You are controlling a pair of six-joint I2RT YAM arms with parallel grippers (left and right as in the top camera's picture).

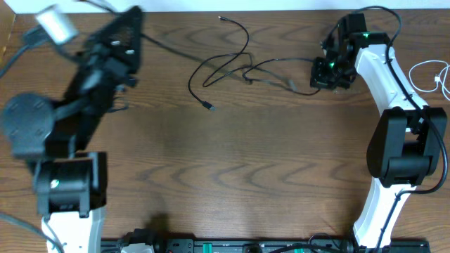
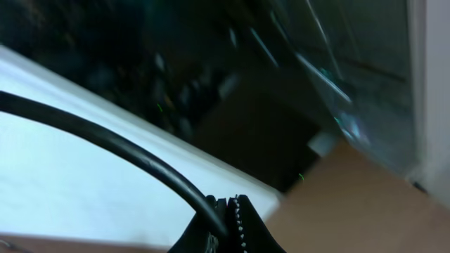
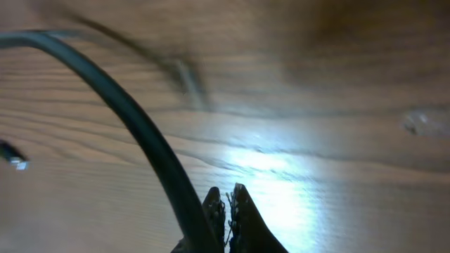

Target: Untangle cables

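Right claw (image 3: 226,200) closed, black cable (image 3: 140,119) alongside

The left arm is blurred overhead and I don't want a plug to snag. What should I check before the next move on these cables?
1. Left gripper holding the thin black cable: ok, fingers shut where it meets them.
2. Right gripper holding a cable: cannot tell; fingers are together, a black cable strand runs alongside them.
3. Tangle of thin black cables opened up: not ok, loops cross one another.
4. Loose small plug end unsnagged: ok, it lies alone on the brown wooden table.
5. Short thin white cable kept apart: ok, it lies at the table's right edge, away from the tangle.
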